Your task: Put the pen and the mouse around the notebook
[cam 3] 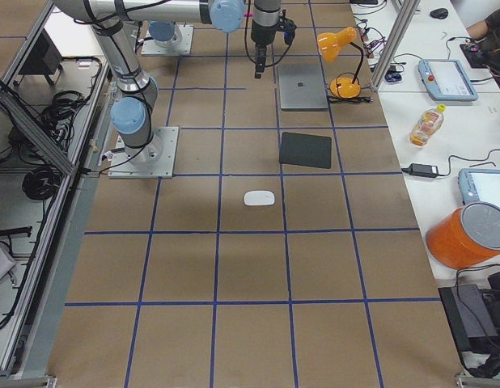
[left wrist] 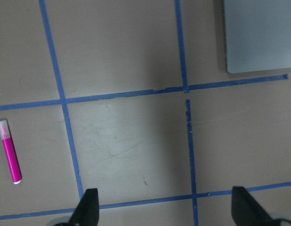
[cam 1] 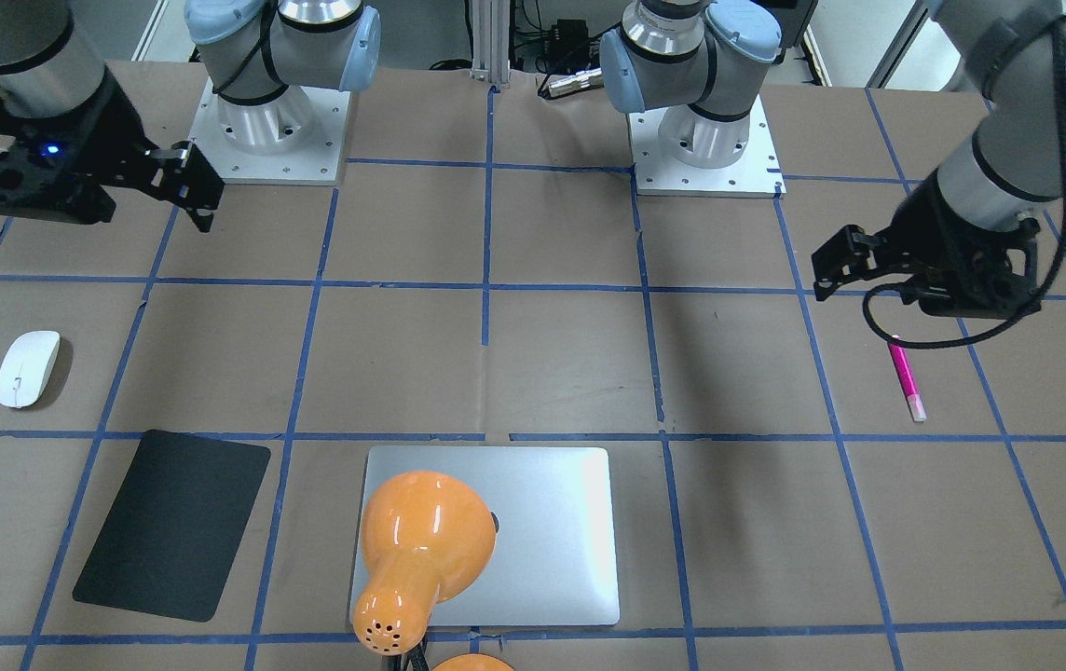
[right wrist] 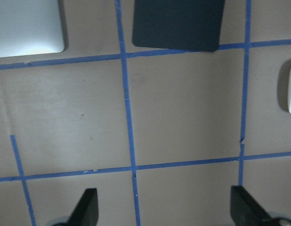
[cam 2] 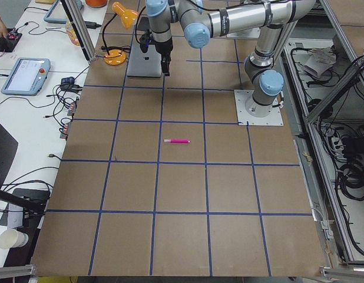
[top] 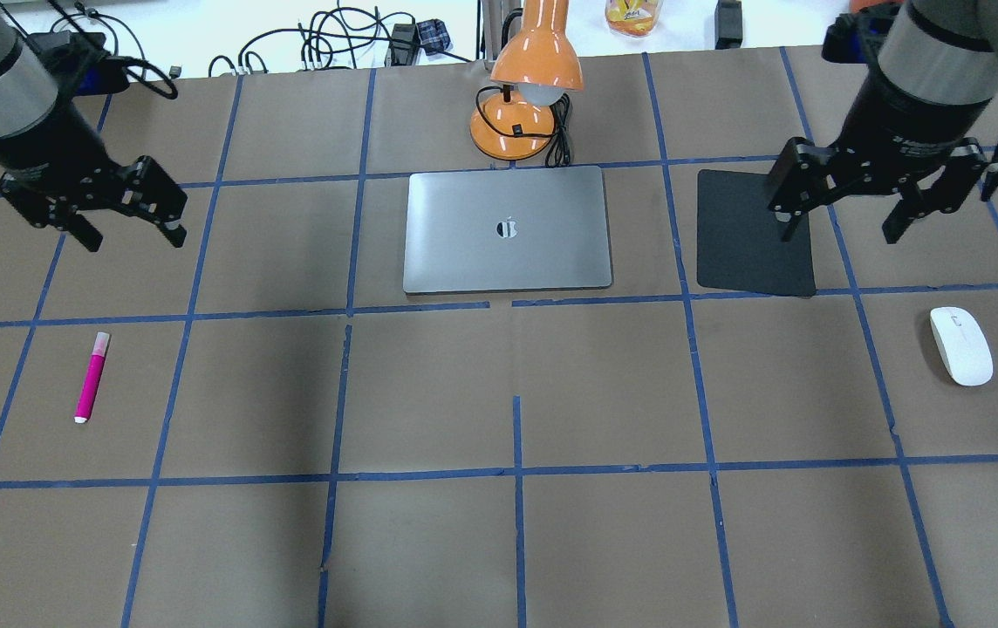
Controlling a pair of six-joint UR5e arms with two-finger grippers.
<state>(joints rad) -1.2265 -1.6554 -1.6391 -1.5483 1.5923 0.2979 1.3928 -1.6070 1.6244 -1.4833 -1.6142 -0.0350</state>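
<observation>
Seen from overhead, the left end effector (top: pixel 133 240) hovers empty with its fingers apart, and the one pen (top: pixel 91 377) lies at its 7 o'clock. The right end effector (top: pixel 838 231), also spread and empty, has the one mouse (top: pixel 960 345) at 4 o'clock. The notebook (top: pixel 508 228) (a closed silver laptop) has bare bench (top: pixel 516 523) at 6 and 9 o'clock and one black pad (top: pixel 754 235) at 3.

Taped brown table (top: pixel 516 541) bears notebook (top: pixel 464 235), black pad (top: pixel 739 235), lamp (top: pixel 512 131), mouse (top: pixel 960 345), pen (top: pixel 91 377)
</observation>
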